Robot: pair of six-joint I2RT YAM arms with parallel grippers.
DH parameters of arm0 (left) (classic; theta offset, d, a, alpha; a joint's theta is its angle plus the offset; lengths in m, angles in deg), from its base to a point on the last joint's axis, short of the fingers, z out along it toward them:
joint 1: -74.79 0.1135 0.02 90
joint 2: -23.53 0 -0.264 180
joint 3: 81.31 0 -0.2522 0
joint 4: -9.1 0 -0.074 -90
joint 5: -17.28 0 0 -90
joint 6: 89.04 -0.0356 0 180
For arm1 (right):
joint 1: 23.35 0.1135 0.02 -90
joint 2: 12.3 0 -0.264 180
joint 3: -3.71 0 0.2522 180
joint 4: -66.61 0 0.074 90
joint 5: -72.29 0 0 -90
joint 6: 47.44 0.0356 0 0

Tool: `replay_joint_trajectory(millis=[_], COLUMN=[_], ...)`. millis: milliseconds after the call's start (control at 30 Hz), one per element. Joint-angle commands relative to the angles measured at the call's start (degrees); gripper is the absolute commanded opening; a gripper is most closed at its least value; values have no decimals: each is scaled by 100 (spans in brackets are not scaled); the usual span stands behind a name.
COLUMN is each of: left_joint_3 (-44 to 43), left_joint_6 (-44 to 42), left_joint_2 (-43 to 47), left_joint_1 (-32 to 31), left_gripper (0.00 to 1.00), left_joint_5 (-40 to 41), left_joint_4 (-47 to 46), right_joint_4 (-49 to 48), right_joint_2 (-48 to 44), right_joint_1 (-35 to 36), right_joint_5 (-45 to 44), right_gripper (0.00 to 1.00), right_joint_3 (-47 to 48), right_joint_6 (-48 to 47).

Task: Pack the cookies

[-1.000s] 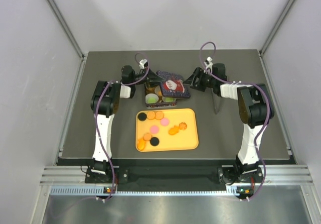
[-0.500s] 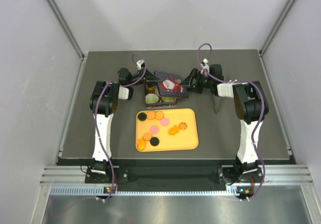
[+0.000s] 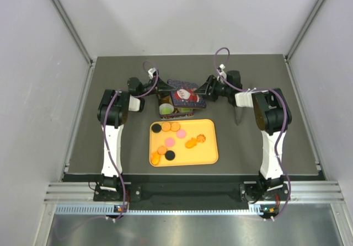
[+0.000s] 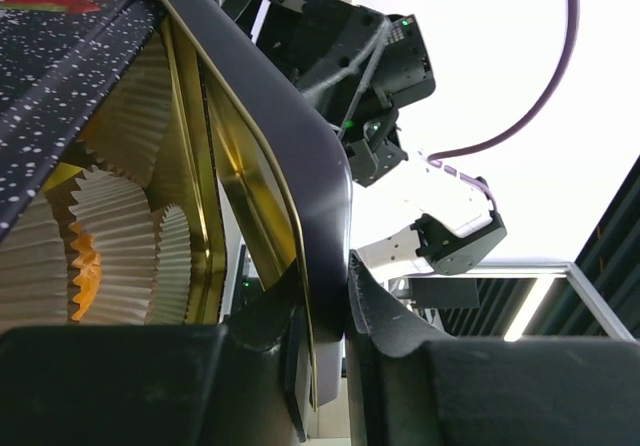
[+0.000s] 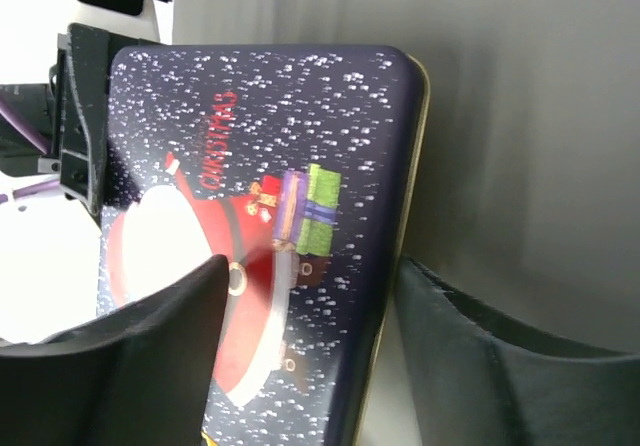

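Note:
Several cookies (image 3: 170, 142), orange, pink and black, lie on a yellow tray (image 3: 207, 155). Behind it stands a dark tin (image 3: 175, 110) with white paper cups; one cup holds an orange cookie (image 4: 84, 271). The tin's Santa-printed lid (image 3: 185, 93) lies tilted across it. My left gripper (image 3: 156, 90) is shut on the lid's left edge, a finger on each side. My right gripper (image 3: 203, 93) is open at the lid's right edge. In the right wrist view the lid (image 5: 290, 236) lies behind the fingers (image 5: 500, 366), with its edge between them.
The tray sits in the middle of the dark table (image 3: 265, 141), in front of the tin. Grey walls close in the back and both sides. The right arm's elbow (image 3: 270, 111) hangs over the table's right part.
Both grippers have moved a little to the left. The right gripper has come closer over the lid, and the lid has shifted slightly to the left.

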Motion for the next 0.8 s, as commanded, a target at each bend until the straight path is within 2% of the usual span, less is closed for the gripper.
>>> replay_joint_trajectory(millis=[0,67,200,267,433,600,767], left_joint_3=[139,156,279,393,639,797,824], left_joint_6=[81,46,-121,-332,-814,-1675,-2616], left_joint_2=[136,154,285,356,681,1058,1418], left_joint_1=[96,104,157,210,289,395,465], left_gripper=[21,23,34,39,43,44,44], left_joint_5=[-102,-93,-84,-40,-23,30,162], left_joint_4=[-1287,-1243,-1067,-883,-356,593,2085], right_joint_4=[-495,-522,-583,-636,-654,-654,-566], right_joint_2=[27,35,62,88,159,141,123], right_joint_1=[94,94,103,112,130,147,165], right_joint_5=[193,193,185,185,158,106,79], right_gripper=[60,54,45,43,39,37,36], right_joint_3=[147,147,147,138,147,129,164], right_joint_6=[63,71,98,115,133,150,124])
